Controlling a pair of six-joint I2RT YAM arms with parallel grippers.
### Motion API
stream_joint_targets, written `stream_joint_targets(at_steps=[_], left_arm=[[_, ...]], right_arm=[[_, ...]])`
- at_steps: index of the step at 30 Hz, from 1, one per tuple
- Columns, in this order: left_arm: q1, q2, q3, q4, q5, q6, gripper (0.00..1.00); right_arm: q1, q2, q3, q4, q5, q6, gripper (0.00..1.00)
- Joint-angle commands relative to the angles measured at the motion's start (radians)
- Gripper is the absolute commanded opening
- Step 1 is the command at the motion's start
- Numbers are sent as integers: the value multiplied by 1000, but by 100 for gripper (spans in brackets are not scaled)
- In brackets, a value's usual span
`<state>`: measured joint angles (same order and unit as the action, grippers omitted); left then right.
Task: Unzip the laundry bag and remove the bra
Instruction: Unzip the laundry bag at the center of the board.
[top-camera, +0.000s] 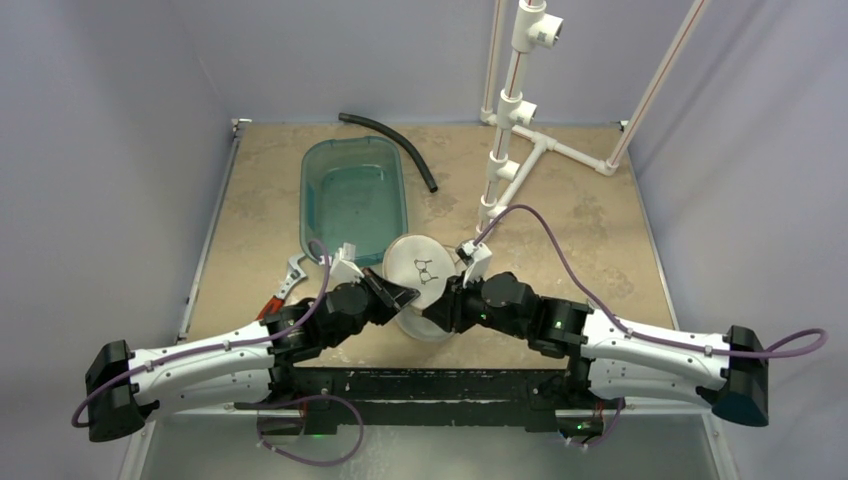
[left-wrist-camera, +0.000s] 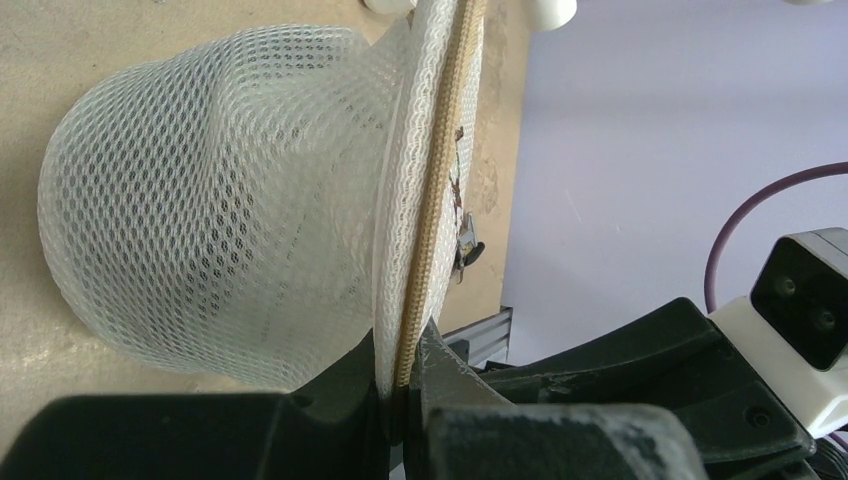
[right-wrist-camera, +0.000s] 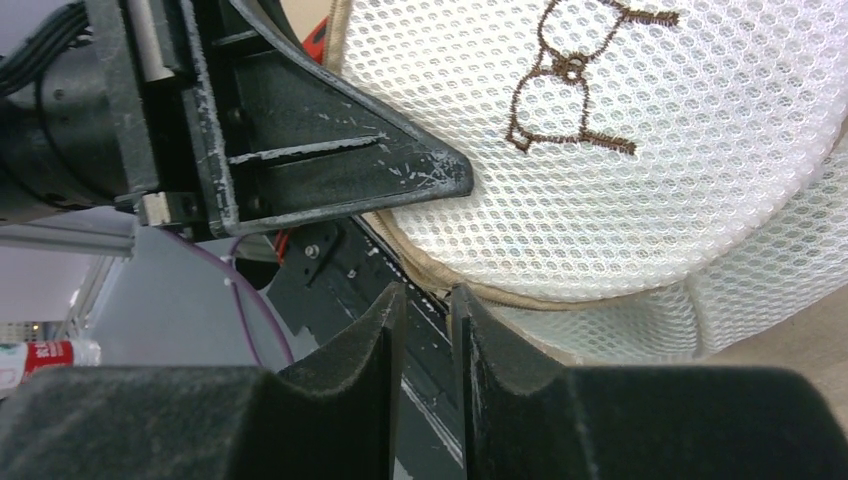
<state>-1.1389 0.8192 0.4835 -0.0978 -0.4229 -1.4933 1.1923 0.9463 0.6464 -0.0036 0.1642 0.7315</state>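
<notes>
We are pinching the zip rim of the laundry bag (top-camera: 425, 268) tight in the left gripper (left-wrist-camera: 405, 375), holding it tilted near the teal tub (top-camera: 353, 200), so the right gripper (right-wrist-camera: 428, 310), jaws a narrow slit apart with nothing visibly caught, is hovering at the seam for the zipper pull.

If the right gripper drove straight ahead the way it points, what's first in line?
Likely the tan zipper rim of the laundry bag, just ahead of the right gripper; depth is unclear.
</notes>
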Motion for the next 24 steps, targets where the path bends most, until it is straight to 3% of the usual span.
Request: stream_joint_targets(at_steps=[1,9,15,24], left_arm=[[7,-16,55,2,-15,28,0],[7,-23,60,-6,-18,31,0],[6,-12,59,7,-5,32,0],[7,12,67,28,13,37,0]], right_arm=[[5,-60,-13,5,-11,18,29],[6,-144,-90,-22,-5,53,40],[4,-136,-117,11,-10,98,58],[5,-65,-92,94,-27,85,51]])
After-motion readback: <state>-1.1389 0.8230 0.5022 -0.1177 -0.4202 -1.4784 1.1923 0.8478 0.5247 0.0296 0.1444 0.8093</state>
